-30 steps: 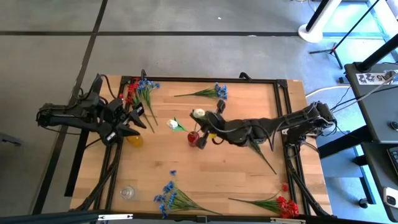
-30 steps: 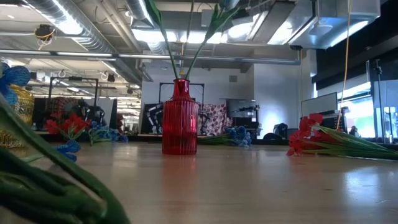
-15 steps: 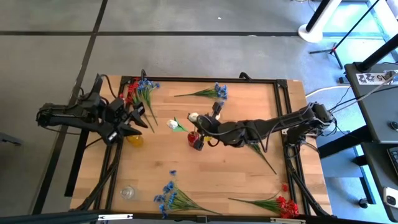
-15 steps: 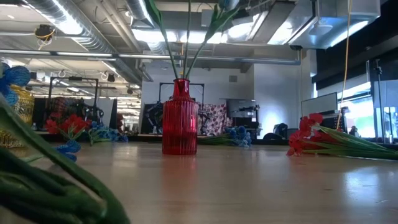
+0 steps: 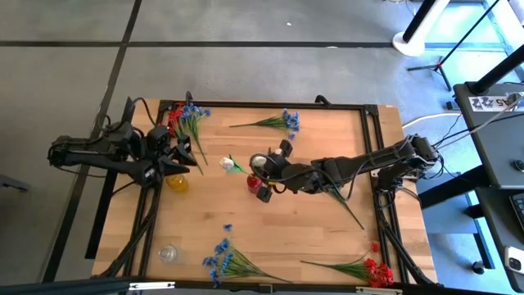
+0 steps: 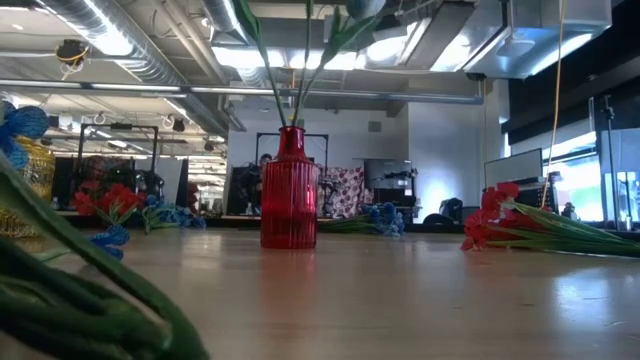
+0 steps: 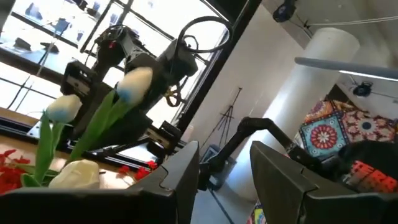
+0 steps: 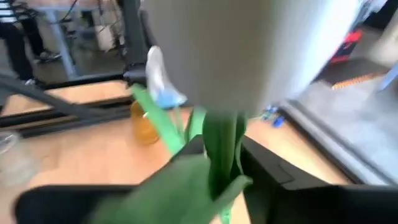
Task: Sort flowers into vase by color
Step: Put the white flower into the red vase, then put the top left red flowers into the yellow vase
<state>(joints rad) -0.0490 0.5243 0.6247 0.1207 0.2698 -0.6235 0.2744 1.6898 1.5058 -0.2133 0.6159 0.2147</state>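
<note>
Fingers (image 8: pixel 205 158) of the right arm loosely around a white tulip stem (image 8: pixel 219 146).
Stem stands in the red vase (image 5: pixel 255 182), below the fingers, for release.

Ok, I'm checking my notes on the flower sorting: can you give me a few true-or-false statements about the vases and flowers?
1. The red ribbed glass vase has green stems standing in it. True.
2. The small yellow vase stands beside the right hand. False: it stands by the left hand; the right hand is over the red vase.
3. A red flower bunch lies at a table corner. True.
4. The clear glass vase holds blue flowers. False: the blue flower bunch lies on the table beside it.
</note>
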